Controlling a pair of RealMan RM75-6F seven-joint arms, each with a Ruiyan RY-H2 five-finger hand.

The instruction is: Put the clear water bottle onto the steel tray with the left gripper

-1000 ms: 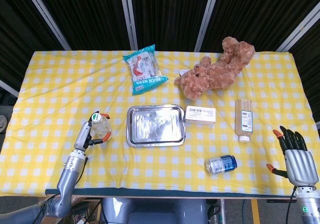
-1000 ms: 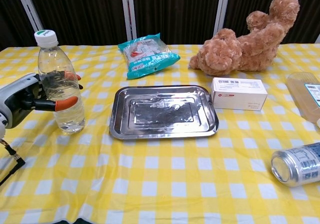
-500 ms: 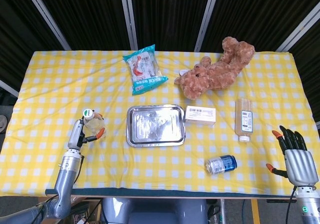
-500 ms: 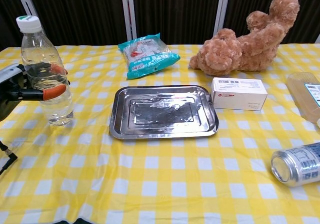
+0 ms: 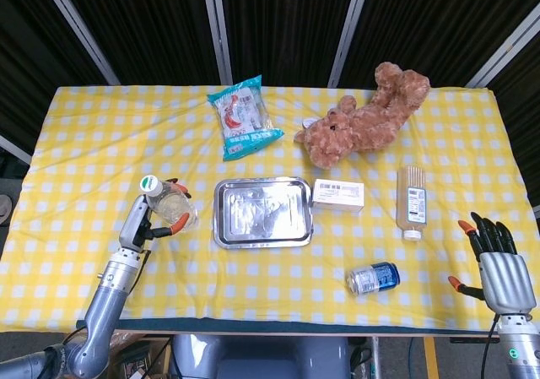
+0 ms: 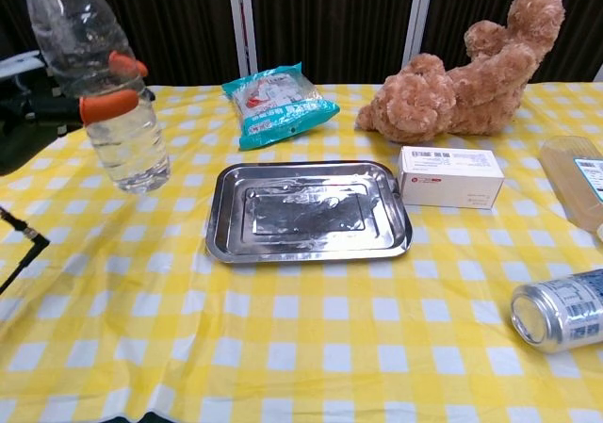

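Note:
My left hand (image 5: 145, 221) (image 6: 52, 112) grips the clear water bottle (image 5: 169, 203) (image 6: 108, 93) around its middle and holds it lifted off the cloth, tilted with its cap away from the tray. The bottle hangs just left of the steel tray (image 5: 261, 212) (image 6: 306, 212), which lies flat at the table's middle with nothing on it. My right hand (image 5: 504, 269) stands open at the table's front right corner, fingers apart and holding nothing; only the head view shows it.
Right of the tray lie a white box (image 5: 338, 195) (image 6: 448, 175), a beige drink bottle (image 5: 411, 200) and a blue can (image 5: 373, 277) (image 6: 563, 310) on its side. A teal snack bag (image 5: 243, 117) and a brown teddy bear (image 5: 364, 117) lie behind.
The left hand has raised the water bottle off the table, tilting it. The right hand has not moved.

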